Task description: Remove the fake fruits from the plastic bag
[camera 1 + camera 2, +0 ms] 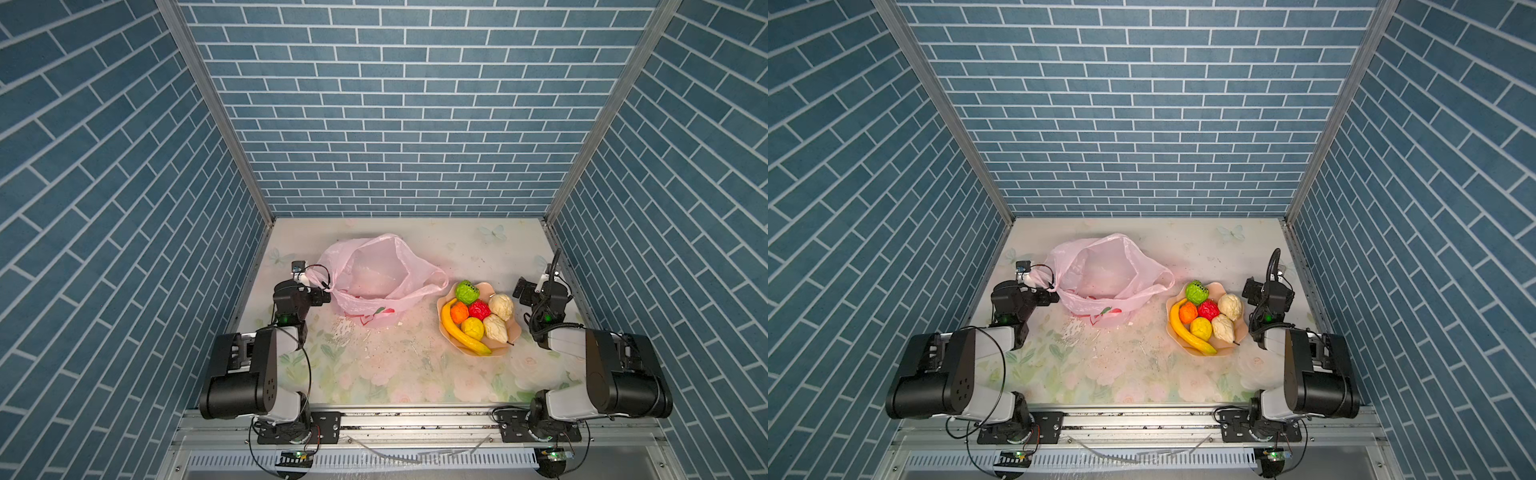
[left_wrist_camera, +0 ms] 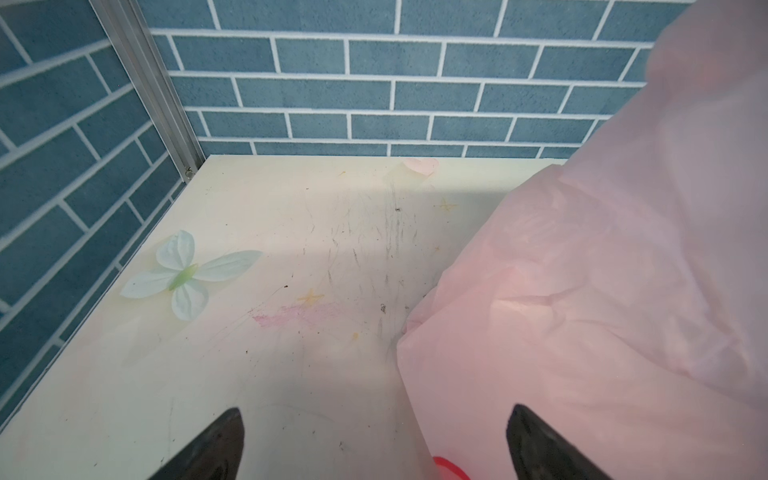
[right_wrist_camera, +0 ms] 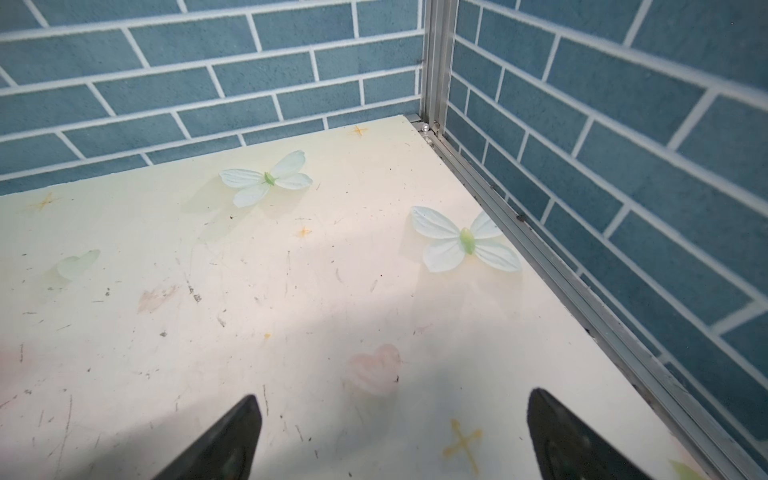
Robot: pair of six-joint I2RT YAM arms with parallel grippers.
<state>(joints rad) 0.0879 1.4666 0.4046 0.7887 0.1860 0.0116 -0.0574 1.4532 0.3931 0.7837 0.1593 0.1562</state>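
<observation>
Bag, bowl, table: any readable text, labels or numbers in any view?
No text can be read in any view.
Bag: only a red fruit print, no letters visible.
Bowl and fruits: unmarked.
Table: printed flowers and butterflies, no words.

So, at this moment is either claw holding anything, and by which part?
Nothing is held. The left claw stands open beside the plastic bag; the right claw is open over the table.
</observation>
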